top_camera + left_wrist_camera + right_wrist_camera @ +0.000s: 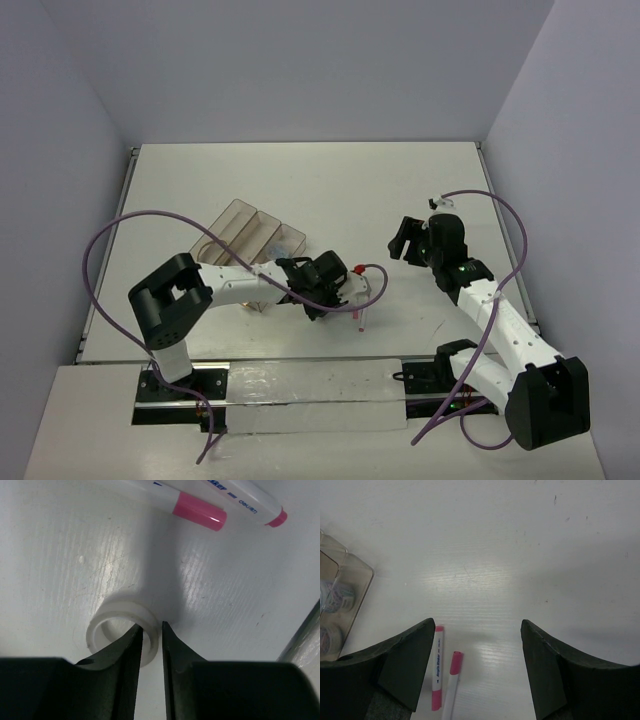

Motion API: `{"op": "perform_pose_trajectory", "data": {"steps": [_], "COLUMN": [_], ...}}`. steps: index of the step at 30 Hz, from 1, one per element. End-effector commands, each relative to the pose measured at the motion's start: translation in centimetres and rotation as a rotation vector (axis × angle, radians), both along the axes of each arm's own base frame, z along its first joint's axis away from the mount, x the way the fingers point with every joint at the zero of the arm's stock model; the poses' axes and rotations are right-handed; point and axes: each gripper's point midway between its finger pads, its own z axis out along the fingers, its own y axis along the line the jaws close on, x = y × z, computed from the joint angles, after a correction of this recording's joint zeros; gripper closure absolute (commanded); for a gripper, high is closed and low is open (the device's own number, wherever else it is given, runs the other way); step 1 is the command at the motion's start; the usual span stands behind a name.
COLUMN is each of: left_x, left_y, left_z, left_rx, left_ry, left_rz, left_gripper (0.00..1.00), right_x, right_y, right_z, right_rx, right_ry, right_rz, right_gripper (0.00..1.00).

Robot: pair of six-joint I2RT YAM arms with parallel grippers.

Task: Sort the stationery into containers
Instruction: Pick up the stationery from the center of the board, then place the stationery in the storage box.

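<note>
My left gripper (345, 292) is down on the table beside the two white pens with red ends (360, 310). In the left wrist view its fingers (132, 650) straddle the wall of the white tape ring (107, 625), one inside and one outside, pinched on it. The pens (200, 512) lie just beyond the ring. My right gripper (403, 240) is open and empty, hovering over bare table; its view shows the pens (438, 670) at lower left. The three-compartment tray (240, 225) holds two jars with blue contents (337, 597).
A tan loop (248, 303) lies in the tray's left compartment, close under my left forearm. A purple cable (372, 275) arcs over the pens. The table's walls stand at the left, back and right.
</note>
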Motion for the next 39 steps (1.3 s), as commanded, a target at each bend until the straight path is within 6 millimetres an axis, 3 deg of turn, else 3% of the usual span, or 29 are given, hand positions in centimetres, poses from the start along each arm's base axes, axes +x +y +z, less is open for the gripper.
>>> {"op": "perform_pose_trajectory", "data": {"steps": [1, 2, 4, 6, 8, 9, 11, 12, 14, 15, 16, 18, 20, 23, 26, 36, 38, 39], "left_x": [0.7, 0.6, 0.6, 1.2, 3.3, 4.1, 8.2, 9.6, 14.2, 15.2, 18.0, 21.6, 23.8, 25.5, 25.4, 25.4, 25.3, 25.2], "left_y": [-0.2, -0.4, -0.7, -0.9, -1.5, -1.0, -0.5, 0.2, 3.4, 4.4, 7.1, 12.0, 16.5, 20.4, 21.8, 21.9, 22.0, 22.0], "left_z": [-0.9, -0.5, 0.9, 3.7, 8.2, 9.5, 16.7, 18.4, 22.4, 23.0, 24.3, 24.0, 22.2, 18.7, 15.5, 10.8, 10.1, 9.9], "left_rx": [0.004, -0.004, -0.034, -0.079, -0.163, -0.179, -0.304, -0.331, -0.38, -0.384, -0.38, -0.333, -0.285, -0.222, -0.184, -0.129, -0.119, -0.117], "left_ry": [-0.011, -0.006, -0.014, -0.056, -0.121, -0.131, -0.168, -0.177, -0.239, -0.259, -0.313, -0.347, -0.322, -0.294, -0.269, -0.192, -0.184, -0.183], "left_rz": [0.011, 0.006, -0.007, -0.002, 0.035, 0.062, 0.175, 0.219, 0.363, 0.404, 0.505, 0.664, 0.785, 0.883, 0.907, 0.931, 0.929, 0.927], "left_gripper": [0.81, 0.97, 1.0, 1.0, 1.0, 1.0, 1.0, 1.0, 1.0, 1.0, 1.0, 1.0, 1.0, 1.0, 1.0, 0.99, 0.94, 0.86], "right_x": [0.2, 0.2, 0.1, 0.1, 0.2, 0.2, 0.3, 0.3, 0.4, 0.4, 0.5, 0.6, 0.7, 0.8, 0.8, 0.7, 0.6, 0.7], "right_y": [-0.3, -0.3, -0.4, -0.4, -0.4, -0.4, -0.2, -0.2, 0.0, 0.1, 0.2, 0.3, 0.2, 0.2, 0.1, -0.2, -0.2, -0.2], "right_z": [0.2, 0.3, 0.2, 0.4, 0.5, 0.5, 0.6, 0.6, 0.7, 0.7, 0.7, 0.7, 0.7, 0.9, 1.0, 1.0, 1.0, 1.1], "right_rx": [-0.006, -0.007, -0.01, -0.009, -0.004, -0.002, 0.008, 0.012, 0.026, 0.029, 0.036, 0.038, 0.035, 0.029, 0.023, 0.006, 0.003, 0.002], "right_ry": [-0.02, -0.023, -0.022, -0.028, -0.029, -0.03, -0.032, -0.031, -0.035, -0.036, -0.036, -0.036, -0.036, -0.031, -0.034, -0.032, -0.03, -0.03], "right_rz": [0.002, 0.002, -0.001, -0.001, -0.003, -0.005, -0.004, -0.004, -0.002, 0.0, 0.001, 0.0, -0.001, 0.001, 0.002, -0.002, -0.003, -0.002], "right_gripper": [0.23, 0.23, 0.23, 0.23, 0.23, 0.23, 0.23, 0.24, 0.24, 0.24, 0.24, 0.24, 0.24, 0.24, 0.24, 0.24, 0.24, 0.24]}}
